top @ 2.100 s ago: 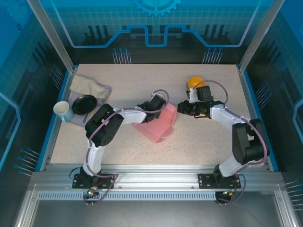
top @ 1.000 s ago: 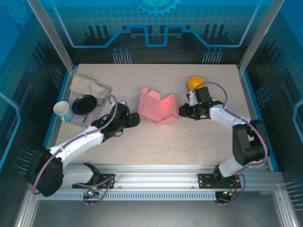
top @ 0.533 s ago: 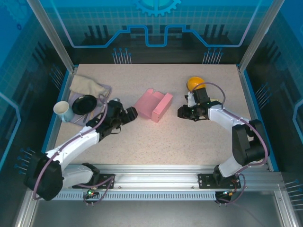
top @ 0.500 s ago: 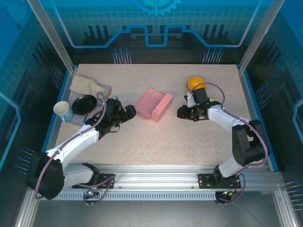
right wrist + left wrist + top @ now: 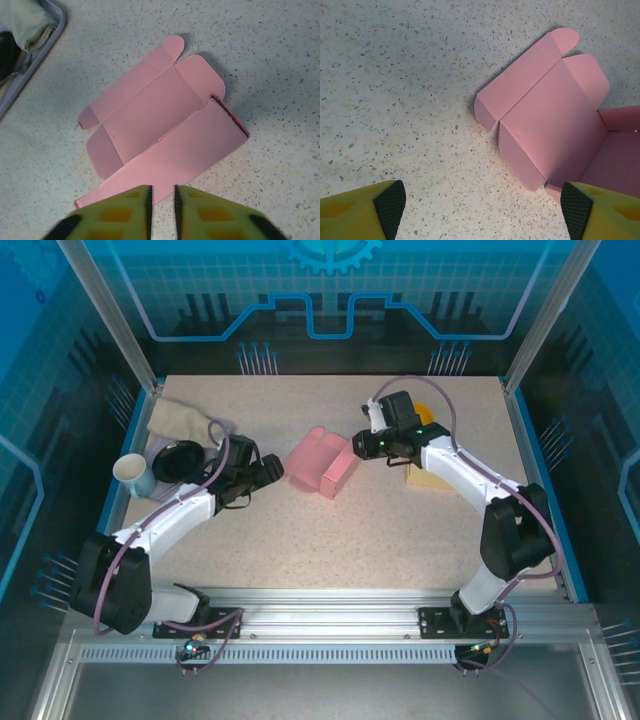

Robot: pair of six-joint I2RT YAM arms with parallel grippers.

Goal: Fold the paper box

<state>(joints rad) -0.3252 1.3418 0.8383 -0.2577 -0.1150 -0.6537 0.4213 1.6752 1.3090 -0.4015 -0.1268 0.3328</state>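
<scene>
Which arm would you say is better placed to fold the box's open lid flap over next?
Probably the left: the left gripper is open and faces the flat lid flap of the pink box. The right gripper is nearly shut at the box's other side.

The pink paper box (image 5: 322, 462) lies partly folded near the middle of the speckled bench (image 5: 300, 540), turned at an angle to the bench's edges. Its lid (image 5: 545, 115) is spread open and flat on the surface, with a narrow tuck strip along its outer edge and small rounded flaps at its corners. The tray part (image 5: 170, 150) adjoins the lid along a crease; its side walls stand up from the floor, leaving the inside open to view.
</scene>
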